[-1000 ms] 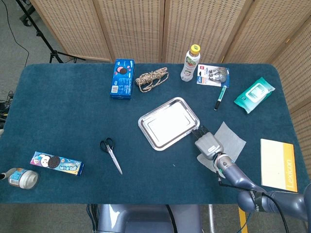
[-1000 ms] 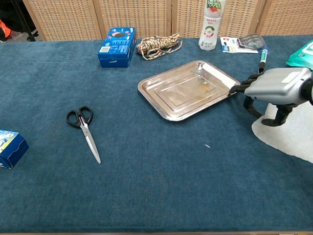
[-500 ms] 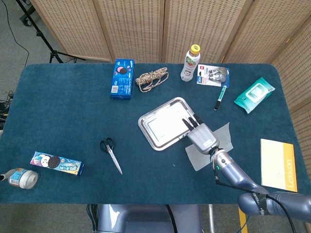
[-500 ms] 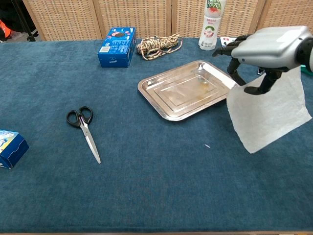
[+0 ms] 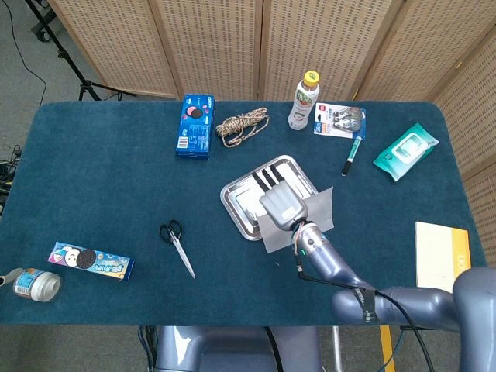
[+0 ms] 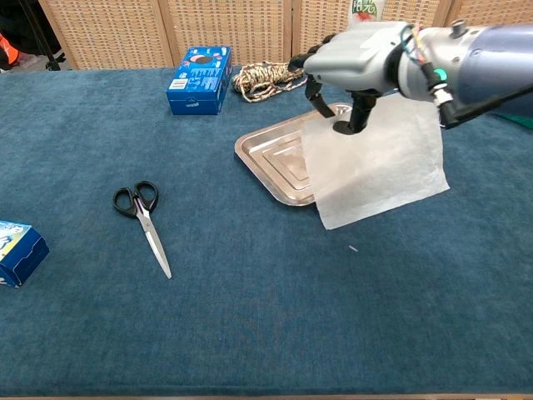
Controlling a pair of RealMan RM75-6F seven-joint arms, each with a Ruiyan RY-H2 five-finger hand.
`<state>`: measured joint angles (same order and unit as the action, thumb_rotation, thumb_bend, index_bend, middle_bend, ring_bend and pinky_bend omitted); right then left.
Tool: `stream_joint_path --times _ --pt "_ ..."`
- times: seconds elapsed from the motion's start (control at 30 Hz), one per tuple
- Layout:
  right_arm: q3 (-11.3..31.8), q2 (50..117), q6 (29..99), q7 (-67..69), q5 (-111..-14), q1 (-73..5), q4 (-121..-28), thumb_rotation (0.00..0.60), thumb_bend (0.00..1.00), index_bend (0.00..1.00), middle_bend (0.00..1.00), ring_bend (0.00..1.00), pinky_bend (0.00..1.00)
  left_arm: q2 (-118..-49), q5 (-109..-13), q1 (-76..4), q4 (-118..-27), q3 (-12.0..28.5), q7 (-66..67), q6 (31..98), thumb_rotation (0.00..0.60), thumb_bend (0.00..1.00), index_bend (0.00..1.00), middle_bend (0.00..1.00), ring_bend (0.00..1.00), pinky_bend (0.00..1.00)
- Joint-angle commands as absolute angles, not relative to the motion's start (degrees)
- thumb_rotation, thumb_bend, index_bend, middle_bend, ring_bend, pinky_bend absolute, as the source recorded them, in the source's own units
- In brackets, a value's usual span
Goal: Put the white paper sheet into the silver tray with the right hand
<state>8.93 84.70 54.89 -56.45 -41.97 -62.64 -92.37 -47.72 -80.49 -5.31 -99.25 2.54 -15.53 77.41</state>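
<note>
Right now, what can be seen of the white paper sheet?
The white paper sheet is thin, plain and slightly translucent, roughly square. The right hand pinches it near its top edge, so it hangs in the air, tilted, over the silver tray. In the chest view it covers the tray's right part, its lower corner in front of the blue tabletop. Whether it touches the tray cannot be told.

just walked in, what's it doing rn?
The right hand holds the white paper sheet in the air, hanging down over the rectangular silver tray. The sheet is not yet lying in the tray; its lower edge hangs past the tray's near rim. The left hand is not in view.
</note>
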Motion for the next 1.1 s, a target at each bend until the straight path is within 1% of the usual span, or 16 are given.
stream_joint_path --times 0.03,0.27,0.4,0.67,0.93,1.1 --pt "10.24 90.17 54.36 -58.85 -38.91 -66.23 -86.51 0.600 0.52 0.63 0.02 0.00 0.02 -47.53 -79.85 -5.78 -98.91 2.77 -16.18 76.46 0.600 0.00 0.00 0.00 0.00 0.00" --pt "11.60 96.20 52.00 -58.34 -38.17 -69.79 -76.75 0.600 0.52 0.63 0.02 0.00 0.02 -47.20 -78.41 -6.93 -98.44 3.17 -16.93 73.97 0.600 0.00 0.00 0.00 0.00 0.00" --pt "11.65 98.03 49.91 -57.21 -38.36 -70.87 -72.24 0.600 0.52 0.63 0.02 0.00 0.02 -47.04 -77.70 -7.36 -98.29 3.38 -17.39 72.97 0.600 0.00 0.00 0.00 0.00 0.00" --pt "12.48 102.22 47.02 -51.94 -41.98 -72.29 -63.65 0.600 0.52 0.63 0.03 0.00 0.02 -46.83 -76.52 -8.48 -97.90 3.57 -17.82 70.41 0.600 0.00 0.00 0.00 0.00 0.00" --pt "12.33 107.10 44.22 -48.17 -44.56 -73.19 -53.59 0.600 0.52 0.63 0.03 0.00 0.02 -46.72 -75.53 -8.98 -97.41 3.85 -18.36 69.22 0.600 0.00 0.00 0.00 0.00 0.00" --pt "11.92 108.22 43.74 -46.12 -47.77 -73.44 -50.52 0.600 0.52 0.63 0.03 0.00 0.02 -46.83 -74.66 -9.70 -97.13 3.84 -18.02 67.44 0.600 0.00 0.00 0.00 0.00 0.00"
